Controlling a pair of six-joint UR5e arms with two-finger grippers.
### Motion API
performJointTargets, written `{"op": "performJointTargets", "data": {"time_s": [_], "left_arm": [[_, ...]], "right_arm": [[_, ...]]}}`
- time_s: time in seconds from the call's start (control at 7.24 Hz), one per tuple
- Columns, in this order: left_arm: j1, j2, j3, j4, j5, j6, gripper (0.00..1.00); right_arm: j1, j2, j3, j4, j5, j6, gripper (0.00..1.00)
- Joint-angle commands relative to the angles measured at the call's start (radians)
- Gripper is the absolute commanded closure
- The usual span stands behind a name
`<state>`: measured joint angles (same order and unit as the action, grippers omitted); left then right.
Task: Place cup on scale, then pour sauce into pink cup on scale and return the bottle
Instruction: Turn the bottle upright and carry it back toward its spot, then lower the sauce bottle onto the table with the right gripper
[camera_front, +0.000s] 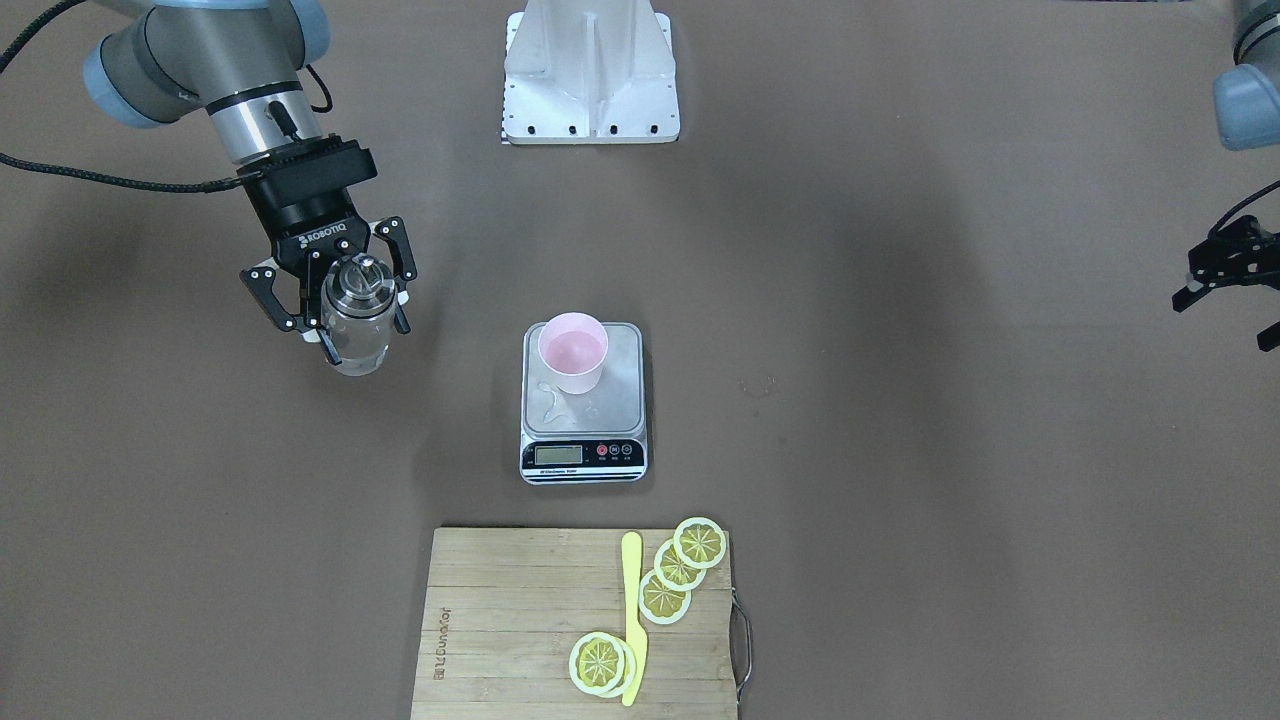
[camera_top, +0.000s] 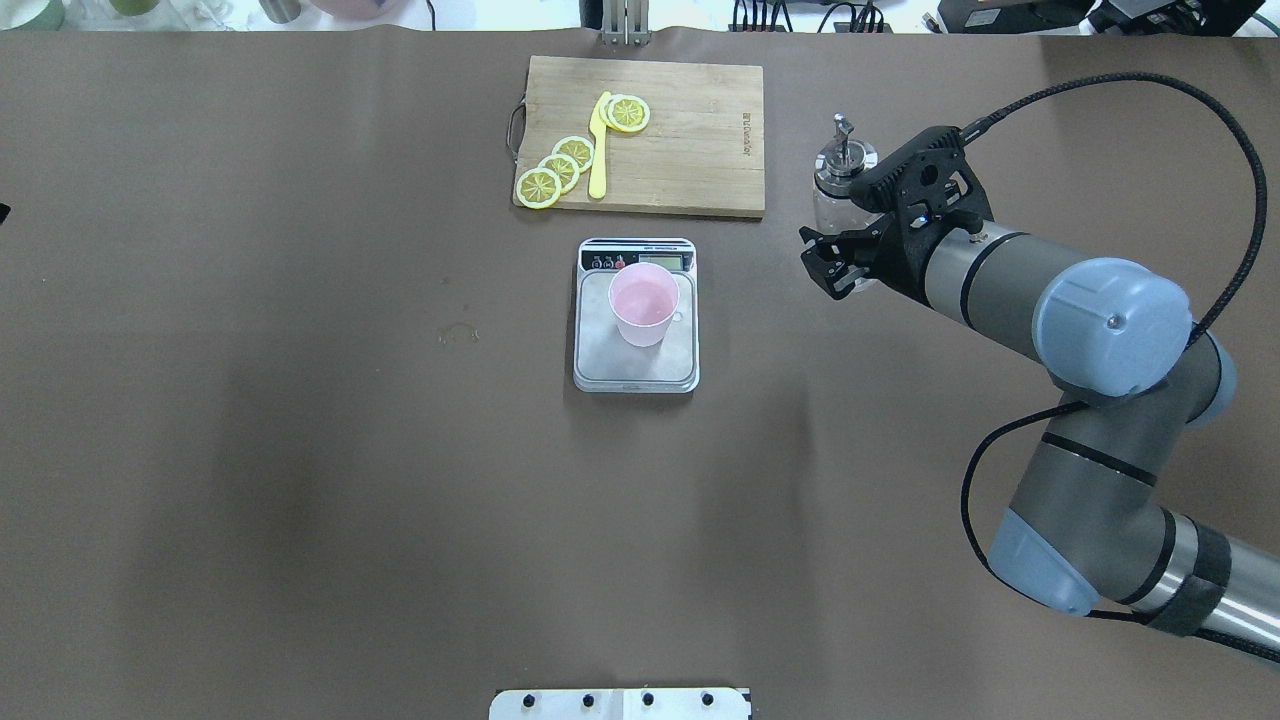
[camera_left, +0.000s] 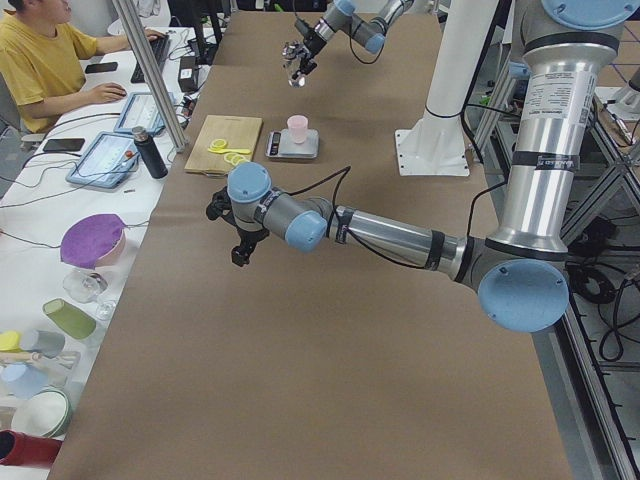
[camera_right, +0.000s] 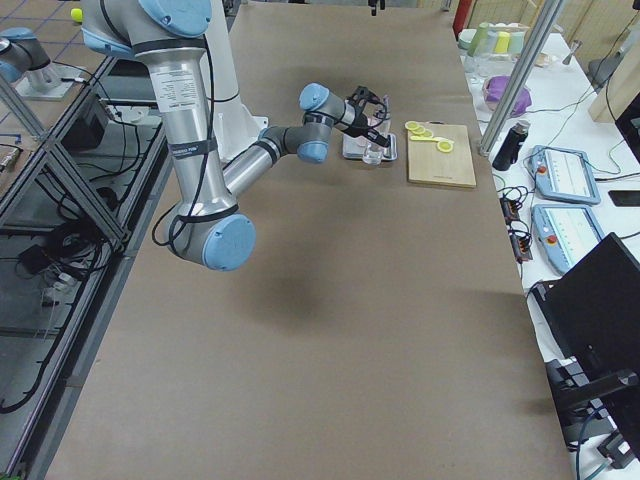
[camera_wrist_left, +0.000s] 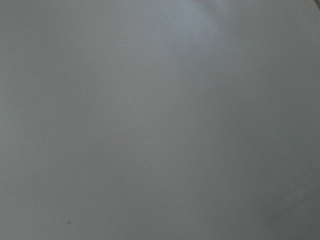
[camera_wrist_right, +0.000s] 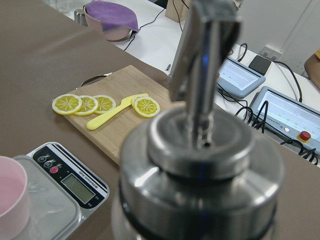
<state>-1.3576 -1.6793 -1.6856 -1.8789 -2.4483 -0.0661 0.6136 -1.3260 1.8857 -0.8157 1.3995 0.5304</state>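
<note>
— Glass is the part that worries me. Closest to the right wrist camera is the small clear glass bottle with a shiny metal collar and thin metal pour spout (camera_wrist_right: 200, 165). It's upright, and the right gripper (camera_front: 352, 318) has its fingers closed on the round body just under the collar. How's that thing going to handle?

— Stiff, slick and breakable, I'd say. Smooth glass against flat pads can twist or slide, so it wants a firm squeeze but not a crushing one. The body below the collar looks like the right place to hold it, never the skinny spout. I can't tell how much liquid is in it, but its base is clear of the brown table cover (camera_front: 900, 500).

— And further out?

— Next is the small steel-topped digital kitchen scale (camera_front: 622, 395), well apart from the bottle. The pale pink tapered plastic cup (camera_front: 572, 352) stands upright on its platform. That cup looks light and easy to knock. A few clear drops (camera_front: 548, 400) sit on the steel beside it, so the platform may be slippery.

Past that is the bamboo cutting board (camera_front: 500, 620) with yellow lemon slices (camera_front: 680, 570) and a yellow plastic knife (camera_front: 632, 610).

The left gripper (camera_front: 1225, 315) is way off on the other side. Its fingers look spread and it's holding nothing.
</note>
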Motion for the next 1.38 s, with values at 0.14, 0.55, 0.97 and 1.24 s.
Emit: {"op": "performJointTargets", "data": {"time_s": [0.14,0.55,0.97,1.24], "left_arm": [[0.000,-0.005,0.000,-0.003,0.000,0.003,0.03],[0.002,-0.011,0.003,-0.005,0.003,0.005,0.03],[0.002,-0.019,0.001,-0.019,0.003,0.005,0.03],[0.002,-0.020,0.000,-0.020,0.003,0.005,0.03]], "right_arm": [[-0.003,-0.033,-0.173,0.306,0.001,0.045,0.81],[-0.008,-0.120,-0.239,0.505,0.000,0.048,0.81],[-0.011,-0.136,-0.341,0.635,-0.014,0.054,0.80],[-0.011,-0.150,-0.344,0.650,-0.020,0.054,0.80]]}}
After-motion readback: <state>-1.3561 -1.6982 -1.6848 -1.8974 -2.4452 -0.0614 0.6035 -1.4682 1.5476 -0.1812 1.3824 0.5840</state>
